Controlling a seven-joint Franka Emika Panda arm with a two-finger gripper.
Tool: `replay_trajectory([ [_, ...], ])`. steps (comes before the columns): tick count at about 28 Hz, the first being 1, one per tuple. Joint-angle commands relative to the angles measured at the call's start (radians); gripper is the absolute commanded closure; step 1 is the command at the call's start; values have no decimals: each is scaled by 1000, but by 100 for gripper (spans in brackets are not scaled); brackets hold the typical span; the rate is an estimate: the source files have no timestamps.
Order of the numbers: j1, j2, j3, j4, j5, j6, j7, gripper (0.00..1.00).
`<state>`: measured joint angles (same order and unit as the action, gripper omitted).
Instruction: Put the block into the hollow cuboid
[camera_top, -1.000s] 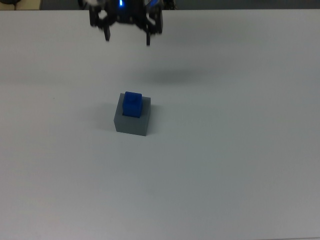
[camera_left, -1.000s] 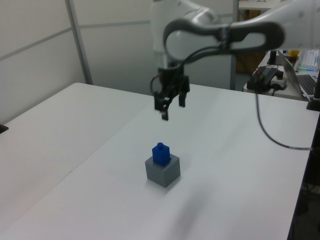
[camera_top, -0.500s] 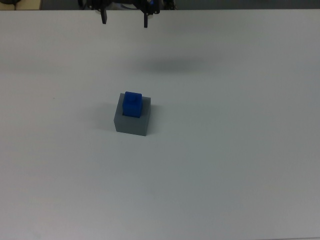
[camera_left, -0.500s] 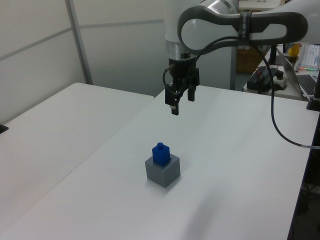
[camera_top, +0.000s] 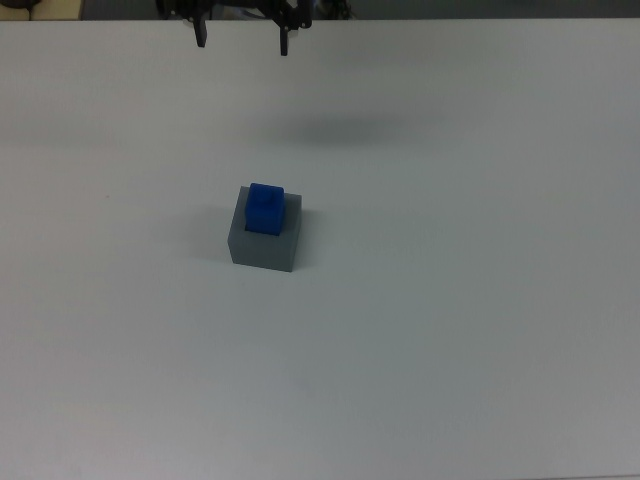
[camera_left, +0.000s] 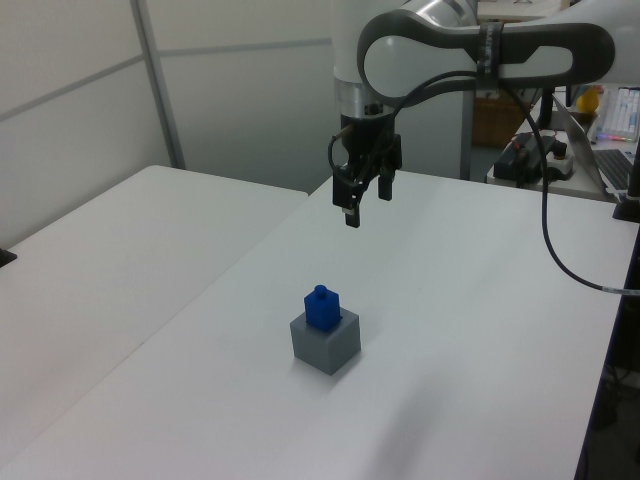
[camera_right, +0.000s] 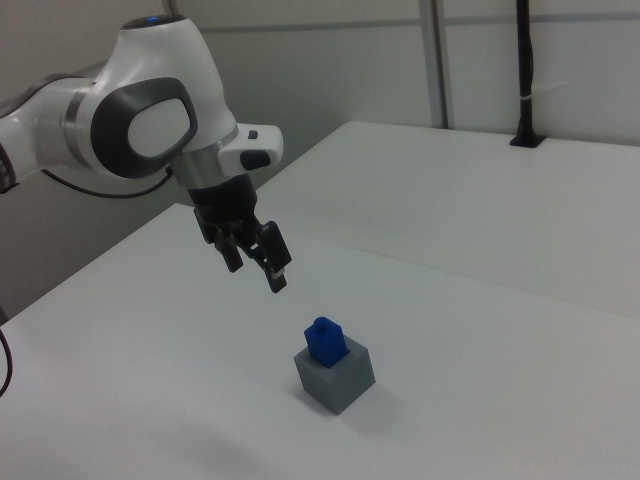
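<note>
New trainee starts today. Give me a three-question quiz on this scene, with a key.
1. True or false: the block lies flat on the table beside the hollow cuboid.
2. The gripper is: A) shut on the block, B) open and empty above the table, C) resting on the hollow cuboid.
3. Fill in: the block's top sticks up ____ the hollow cuboid's rim.

Key: 1. False, it sits in the cuboid's hole. 2. B. 3. above.

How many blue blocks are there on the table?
1. The only blue block sits in the hole of the grey box in the middle of the white table, its top sticking out. I can't see further inside the box.
</note>
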<state>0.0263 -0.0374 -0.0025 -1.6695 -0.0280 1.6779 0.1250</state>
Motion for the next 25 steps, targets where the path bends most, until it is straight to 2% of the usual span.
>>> replay_trajectory([
  [1,-6,-19,-5,-6,-1,-53,-28,0],
  [13,-6,-21,-11,-6,-1,-50,-30,0],
  [25,-2,-16,-1,-13,0,-53,-28,0],
])
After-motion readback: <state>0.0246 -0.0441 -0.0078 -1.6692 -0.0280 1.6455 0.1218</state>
